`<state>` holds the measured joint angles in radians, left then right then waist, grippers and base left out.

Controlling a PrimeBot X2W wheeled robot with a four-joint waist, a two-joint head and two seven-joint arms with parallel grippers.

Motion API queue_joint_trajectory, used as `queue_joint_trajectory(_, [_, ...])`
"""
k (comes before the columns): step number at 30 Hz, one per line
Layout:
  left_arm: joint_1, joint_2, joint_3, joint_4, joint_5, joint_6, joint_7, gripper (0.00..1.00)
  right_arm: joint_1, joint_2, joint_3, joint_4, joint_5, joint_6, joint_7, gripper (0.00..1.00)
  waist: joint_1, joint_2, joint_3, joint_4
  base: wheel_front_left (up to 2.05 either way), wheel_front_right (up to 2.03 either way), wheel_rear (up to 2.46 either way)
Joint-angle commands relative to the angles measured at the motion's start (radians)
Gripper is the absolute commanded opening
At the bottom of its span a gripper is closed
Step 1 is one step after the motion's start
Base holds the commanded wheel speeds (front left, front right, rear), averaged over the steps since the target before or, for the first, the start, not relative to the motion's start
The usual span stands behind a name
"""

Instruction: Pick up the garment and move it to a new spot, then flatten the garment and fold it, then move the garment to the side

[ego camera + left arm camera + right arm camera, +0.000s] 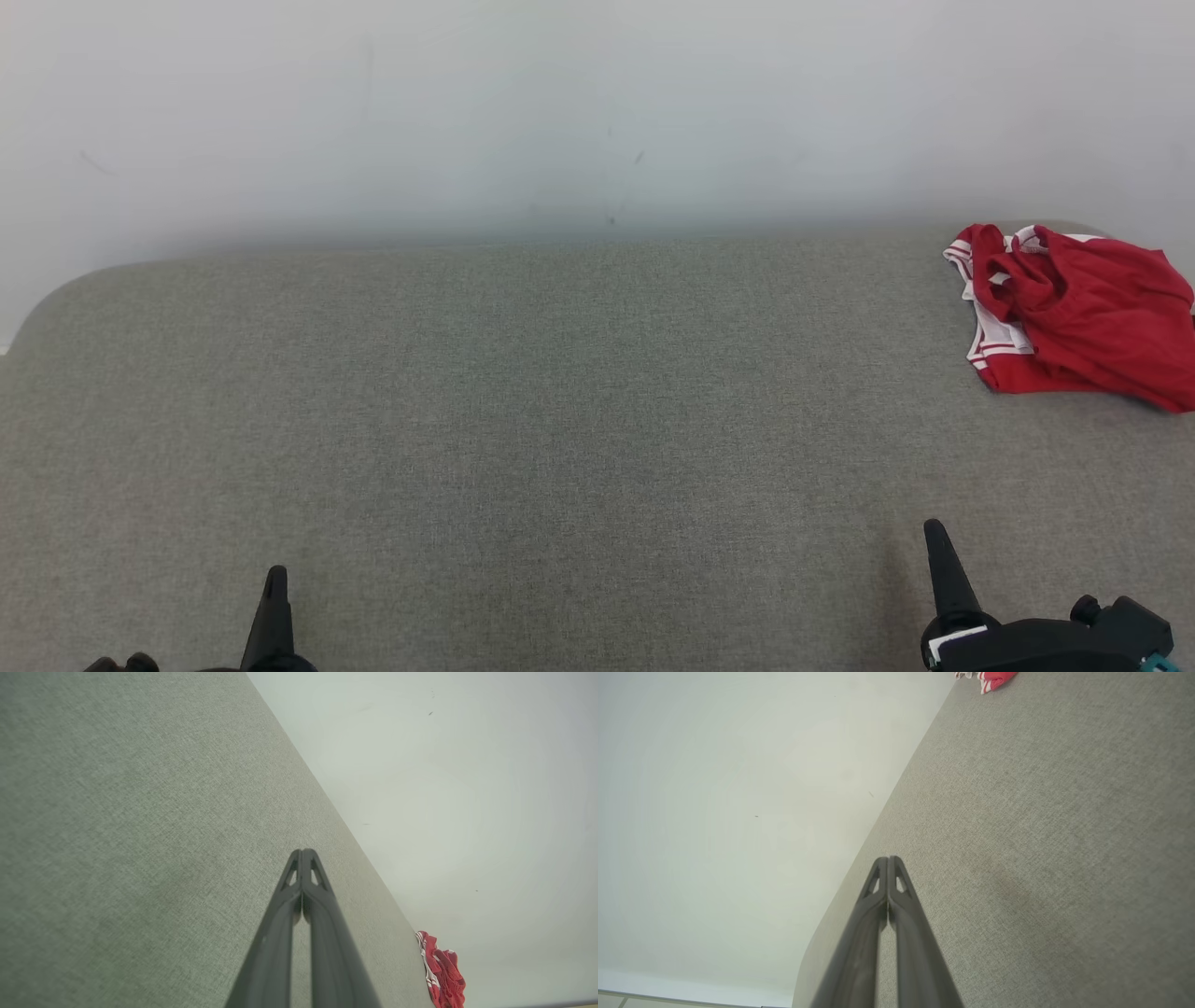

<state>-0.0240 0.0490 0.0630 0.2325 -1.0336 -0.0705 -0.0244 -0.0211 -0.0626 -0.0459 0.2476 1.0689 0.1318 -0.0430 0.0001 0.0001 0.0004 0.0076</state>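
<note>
Red garment (1083,317): crumpled, far right on the grey desk (560,420)
Left jaws: pressed together, empty
Right jaws: pressed together, empty

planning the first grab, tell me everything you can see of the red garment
The garment is red, thin-looking fabric with white stripe trim on its left edges. It lies crumpled in a creased heap at the far right of the grey cloth surface, near its back edge, partly cut off by the head view's border. Only that surface touches it.

Grey fabric surface (560,420) wide open across middle; red garment (1083,317) bunched far right; wall (560,112) bounds back edge.
</note>
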Motion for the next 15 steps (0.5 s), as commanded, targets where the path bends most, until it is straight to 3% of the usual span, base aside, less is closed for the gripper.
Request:
queue_joint_trajectory(1, [-0.021,0.002,0.005,-0.007,-0.029,-0.005,0.005,0.00,-0.018,-0.005,-0.005,-0.009,0.030,-0.001,0.008,0.00,-0.0001,-0.0001,0.000,0.000,0.00,0.00,0.00])
queue_joint_trajectory(15, [-0.041,0.002,0.018,-0.002,-0.179,-0.020,0.042,0.00,-0.038,-0.004,-0.017,-0.009,0.174,-0.001,0.044,0.00,-0.0001,-0.0001,0.001,-0.002,0.00,0.00,0.00])
